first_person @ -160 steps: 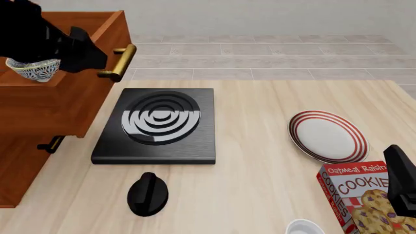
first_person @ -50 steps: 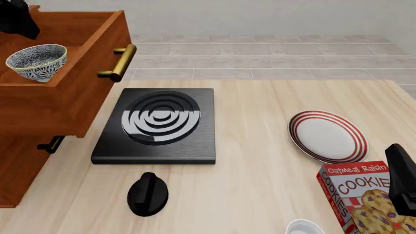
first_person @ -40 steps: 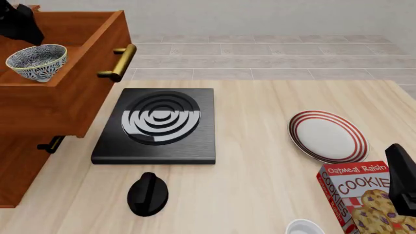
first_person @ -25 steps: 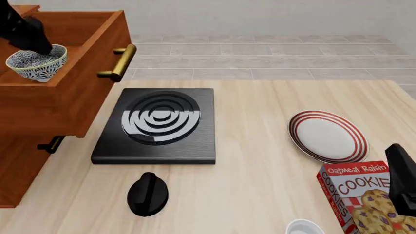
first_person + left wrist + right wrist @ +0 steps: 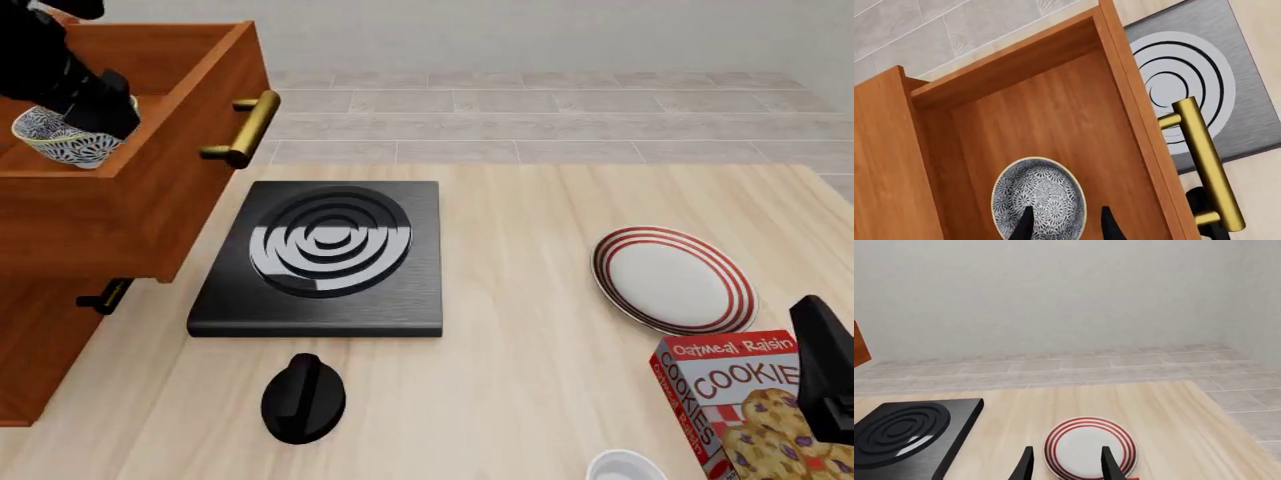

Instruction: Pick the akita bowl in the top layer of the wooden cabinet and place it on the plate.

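Red-and-white cookie box (image 5: 747,410) at lower right of the front view reads "Oatmeal Raisin COOKIES". No other legible text.

Top layer (image 5: 147,150) of the wooden cabinet (image 5: 54,300) is pulled out at upper left, brass handle (image 5: 243,128) facing the stove (image 5: 324,258). Only content: akita bowl (image 5: 1039,198), upright on the drawer floor.

Left gripper (image 5: 1066,227) is over the bowl, fingers spread, one tip over the bowl's inside, the other just outside its rim; nothing grasped.

Plate (image 5: 675,279) sits bare at right of the table (image 5: 534,330), above the cookie box. Right gripper (image 5: 1066,465) is released, holding nothing, hovering with the plate between its tips in the wrist view.
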Controlling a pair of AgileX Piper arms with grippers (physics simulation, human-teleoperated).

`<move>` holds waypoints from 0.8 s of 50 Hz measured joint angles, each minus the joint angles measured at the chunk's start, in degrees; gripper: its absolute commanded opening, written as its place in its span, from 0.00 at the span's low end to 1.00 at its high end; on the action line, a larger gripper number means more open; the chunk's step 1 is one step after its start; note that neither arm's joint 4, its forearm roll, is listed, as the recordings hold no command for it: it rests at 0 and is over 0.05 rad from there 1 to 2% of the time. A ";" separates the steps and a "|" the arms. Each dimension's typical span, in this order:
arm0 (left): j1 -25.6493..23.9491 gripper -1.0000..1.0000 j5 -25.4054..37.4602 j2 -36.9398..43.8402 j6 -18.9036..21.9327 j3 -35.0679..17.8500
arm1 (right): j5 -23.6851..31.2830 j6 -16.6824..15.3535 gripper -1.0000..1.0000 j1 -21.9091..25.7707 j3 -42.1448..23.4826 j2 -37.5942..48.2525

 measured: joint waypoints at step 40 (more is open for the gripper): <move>-1.72 0.00 -4.08 1.53 -2.61 5.34 | 0.09 0.05 1.00 -0.08 0.02 0.01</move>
